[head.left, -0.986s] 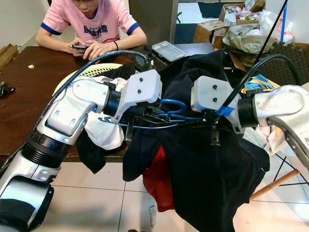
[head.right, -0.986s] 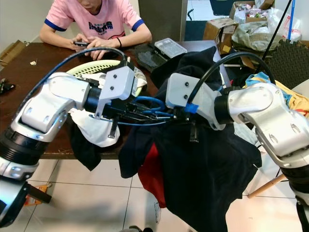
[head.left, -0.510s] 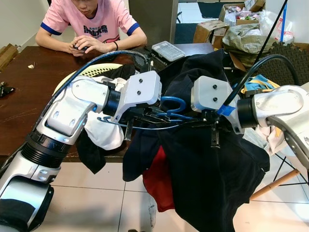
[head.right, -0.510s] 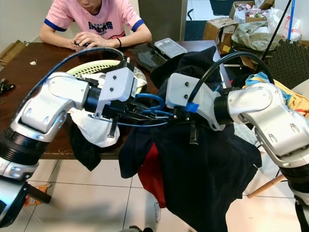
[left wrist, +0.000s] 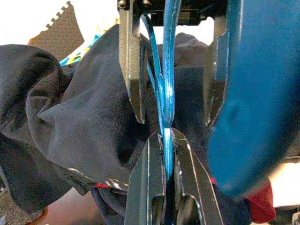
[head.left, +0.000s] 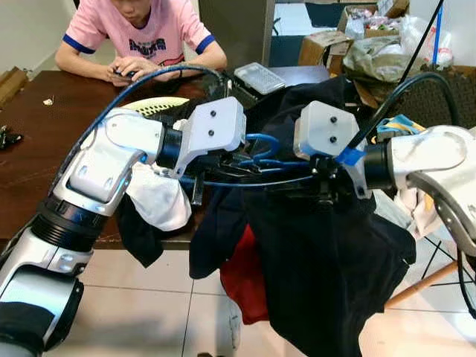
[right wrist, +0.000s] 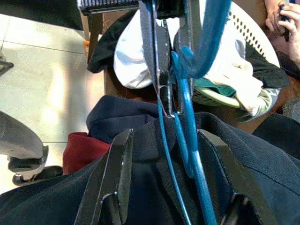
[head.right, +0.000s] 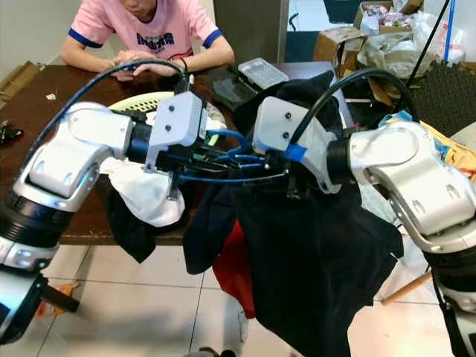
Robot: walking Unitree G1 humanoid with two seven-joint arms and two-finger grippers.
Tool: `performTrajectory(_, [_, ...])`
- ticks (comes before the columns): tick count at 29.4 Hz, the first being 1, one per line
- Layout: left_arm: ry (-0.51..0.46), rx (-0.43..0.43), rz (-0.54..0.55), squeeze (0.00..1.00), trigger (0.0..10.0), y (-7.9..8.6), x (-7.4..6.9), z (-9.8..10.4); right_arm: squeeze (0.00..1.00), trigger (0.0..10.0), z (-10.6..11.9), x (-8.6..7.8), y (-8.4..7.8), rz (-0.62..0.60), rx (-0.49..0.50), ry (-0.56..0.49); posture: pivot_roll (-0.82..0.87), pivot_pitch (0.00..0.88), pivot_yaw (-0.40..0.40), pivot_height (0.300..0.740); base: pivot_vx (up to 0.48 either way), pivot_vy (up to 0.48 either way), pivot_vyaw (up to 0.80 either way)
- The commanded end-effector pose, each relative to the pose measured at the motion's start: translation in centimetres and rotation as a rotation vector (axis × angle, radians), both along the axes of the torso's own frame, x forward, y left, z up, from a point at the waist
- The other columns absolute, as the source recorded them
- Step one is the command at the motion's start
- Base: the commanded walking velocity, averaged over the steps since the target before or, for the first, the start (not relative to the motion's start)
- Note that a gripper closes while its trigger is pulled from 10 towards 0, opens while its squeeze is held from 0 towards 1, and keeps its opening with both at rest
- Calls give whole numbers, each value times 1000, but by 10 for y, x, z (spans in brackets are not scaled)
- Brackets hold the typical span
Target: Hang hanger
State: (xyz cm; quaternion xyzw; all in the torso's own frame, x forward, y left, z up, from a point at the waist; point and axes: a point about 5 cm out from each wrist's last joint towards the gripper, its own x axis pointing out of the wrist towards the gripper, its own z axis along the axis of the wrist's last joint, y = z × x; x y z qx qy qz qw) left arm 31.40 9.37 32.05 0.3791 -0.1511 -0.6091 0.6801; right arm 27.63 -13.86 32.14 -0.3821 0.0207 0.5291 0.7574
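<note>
A blue wire hanger [head.left: 260, 160] is held up level in front of me, and a dark garment [head.left: 327, 268] lies beneath it over the table edge. My left gripper [left wrist: 165, 136] is shut on the hanger's wire just below the hook [head.left: 262, 143]. From the opposite side my right gripper [right wrist: 171, 136] faces it, open, one finger on each side of the wire above the garment's collar. The two grippers nearly meet tip to tip at the hanger's middle.
A red cloth [head.left: 242, 275] hangs under the dark garment. On the brown table [head.left: 37, 149] stands a pale basket [head.left: 152, 105] of clothes, with a white cloth [head.left: 160, 204] spilling out. A person in a pink shirt [head.left: 141, 30] sits behind it. At right stands a chair [head.left: 424, 279].
Both arms have lifted the hanger a little higher. The left gripper keeps its hold. The person's hands have drawn together on the table.
</note>
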Motion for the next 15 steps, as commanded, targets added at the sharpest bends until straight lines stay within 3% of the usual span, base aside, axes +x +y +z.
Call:
performTrajectory(1, [-16,-12,-13,0,10000,-2,-1,4,0,10000,3,-4,4,36,0,-7,37,176,66,740,0,0,0])
performTrajectory(7, [-20,-14,-22,0,10000,-3,-1,4,0,10000,3,-8,6,60,-3,10,32,168,64,740,0,0,0])
performTrajectory(8, [-21,-15,-26,0,10000,-4,-2,4,0,8314,3,-7,6,60,-2,11,32,168,65,740,0,0,0])
performTrajectory(10, [-21,-15,-26,0,10000,-4,-2,4,0,8314,3,-7,6,60,-2,11,32,168,65,740,0,0,0])
performTrajectory(11, [-22,-16,-30,0,10000,-5,-2,4,0,392,3,-7,6,58,2,12,31,166,63,740,0,0,0])
performTrajectory(15, [-23,-17,-37,0,10000,-6,-4,3,0,0,4,-6,6,51,11,11,31,167,62,740,0,0,0])
